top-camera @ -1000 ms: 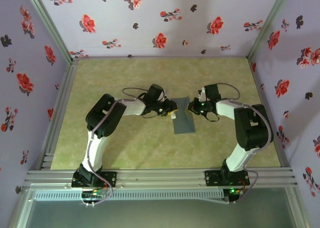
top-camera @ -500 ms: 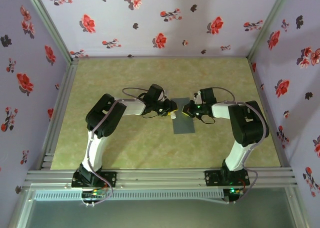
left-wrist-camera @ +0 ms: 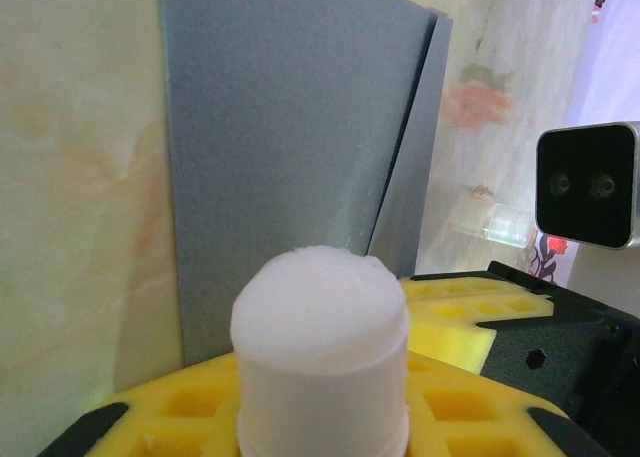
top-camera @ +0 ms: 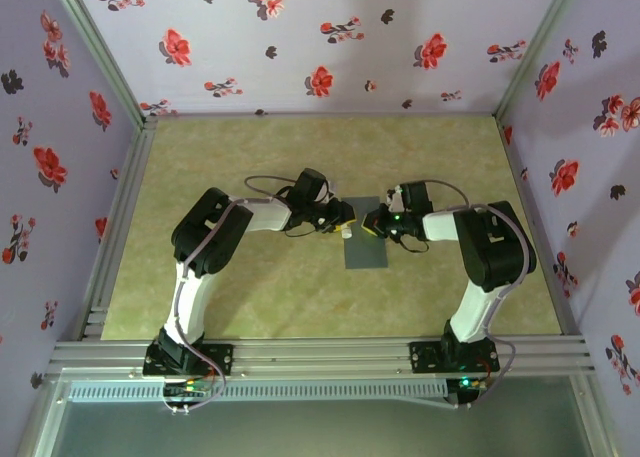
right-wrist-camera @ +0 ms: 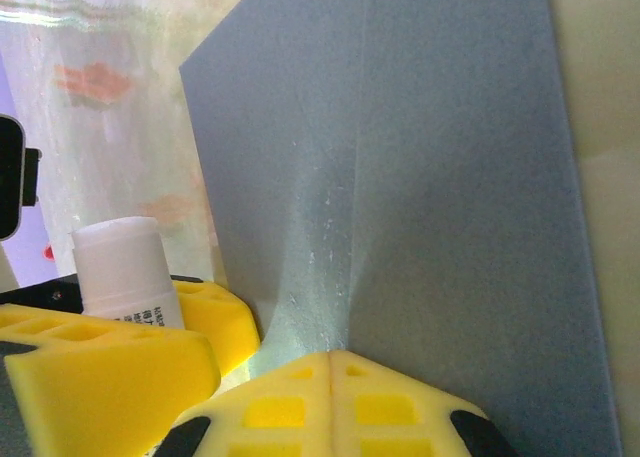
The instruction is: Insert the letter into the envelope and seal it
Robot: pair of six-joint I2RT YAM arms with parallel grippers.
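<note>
Left fingers (left-wrist-camera: 200, 397): yellow, grasping a white stick (left-wrist-camera: 320, 347) that stands up between them, its rounded end toward the left wrist camera.
White stick, seen from the right wrist: a short tube with small dark print on its side, just beside the envelope's edge. Whether it touches the paper I cannot tell.
Right fingers (right-wrist-camera: 285, 412): yellow, clenched pad against pad, the seam between them fully closed. Their tips sit on the grey paper well inside its edges.
Crease: a faint fold line runs up the envelope from the right fingertips, with a lighter scuffed patch along it.
Envelope (top-camera: 366, 249): slate-grey and plain, lying on the worktop between the two arms. Its long side runs roughly near to far, slightly askew. The two sets of fingers face each other across a gap in its far half, left fingers at the left edge and right fingers near the middle of its width.
Envelope edge, seen from the left wrist: a narrow darker strip runs along one long side, folded against the main panel.
Arms: both are bent inward from their bases at the near rail, with wrists low over the worktop and facing each other.
Worktop (top-camera: 230, 157): a pale green-beige marbled sheet.
Surroundings: lilac walls with red and dark flower prints on three sides, and aluminium rails along the near edge.
</note>
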